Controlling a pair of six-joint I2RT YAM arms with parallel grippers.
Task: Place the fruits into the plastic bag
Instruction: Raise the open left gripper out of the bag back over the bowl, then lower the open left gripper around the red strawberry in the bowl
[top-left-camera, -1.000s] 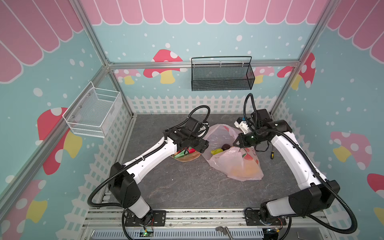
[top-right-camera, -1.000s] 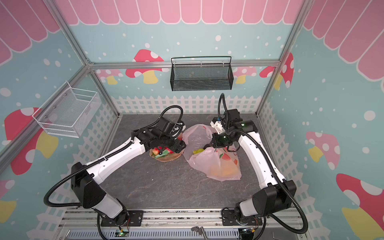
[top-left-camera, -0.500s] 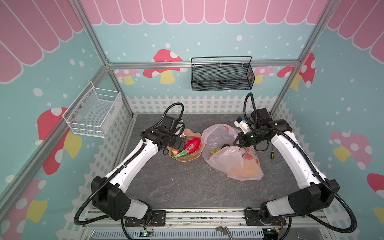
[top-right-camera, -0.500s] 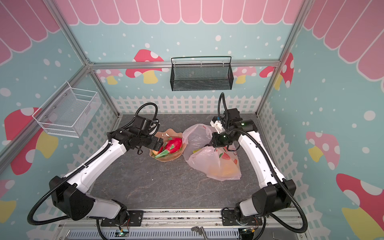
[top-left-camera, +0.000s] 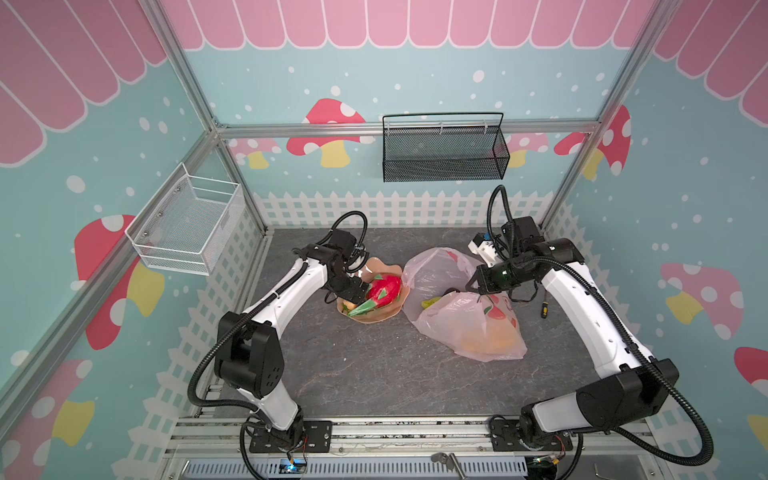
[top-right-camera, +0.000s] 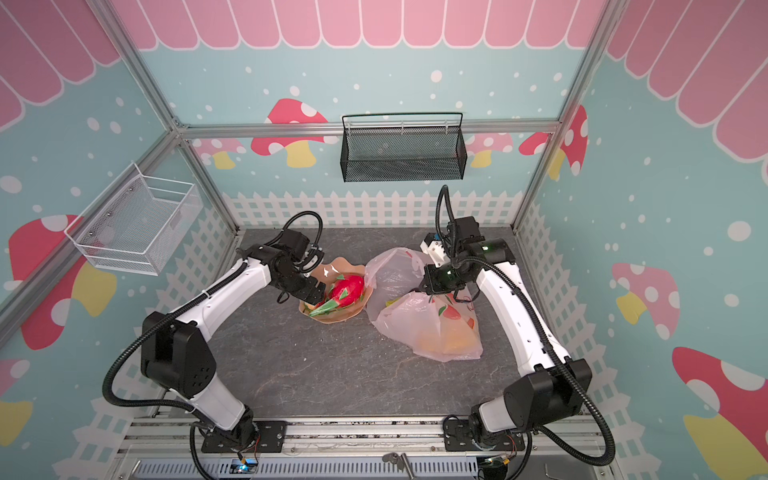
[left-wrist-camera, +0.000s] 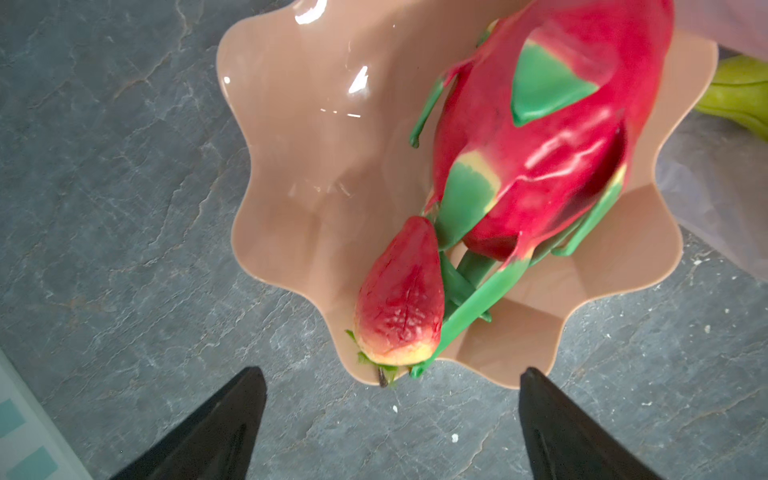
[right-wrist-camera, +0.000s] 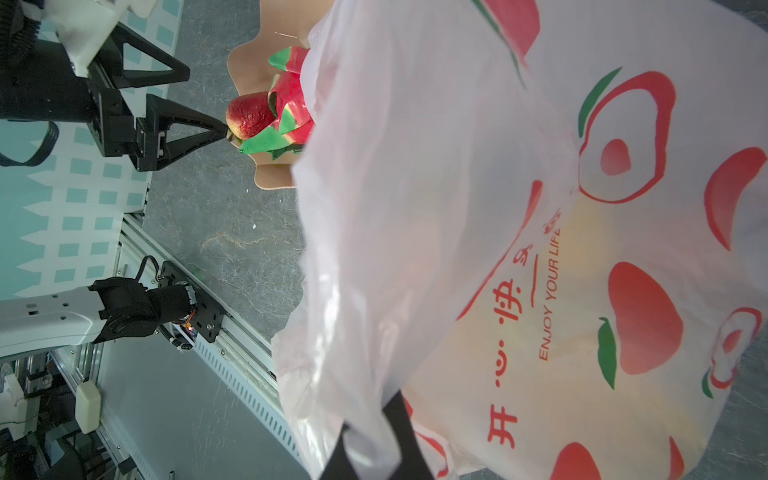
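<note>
A red dragon fruit (top-left-camera: 384, 289) (left-wrist-camera: 552, 137) with green tips lies in a tan wavy dish (top-left-camera: 374, 266) (left-wrist-camera: 311, 145). A small red fruit (left-wrist-camera: 401, 299) (right-wrist-camera: 249, 116) rests against it. My left gripper (top-left-camera: 361, 293) (left-wrist-camera: 390, 376) is open at the dish's edge, with the small fruit just ahead of its fingertips. The pale pink plastic bag (top-left-camera: 478, 324) (right-wrist-camera: 498, 208) lies to the right. My right gripper (top-left-camera: 478, 291) (right-wrist-camera: 372, 415) is shut on its rim and holds the mouth up. A yellow-green fruit (top-left-camera: 432, 302) shows in the mouth, and orange shapes show through the film.
A black mesh basket (top-left-camera: 444, 153) hangs on the back wall and a white wire basket (top-left-camera: 187, 224) on the left wall. A small yellow-and-black tool (top-left-camera: 543, 309) lies right of the bag. White picket fencing (top-left-camera: 395, 208) borders the grey floor.
My left gripper drew back leftward from beside the bag's mouth to the dish's left edge and spread wider, uncovering the dragon fruit. The right gripper and bag stayed put.
</note>
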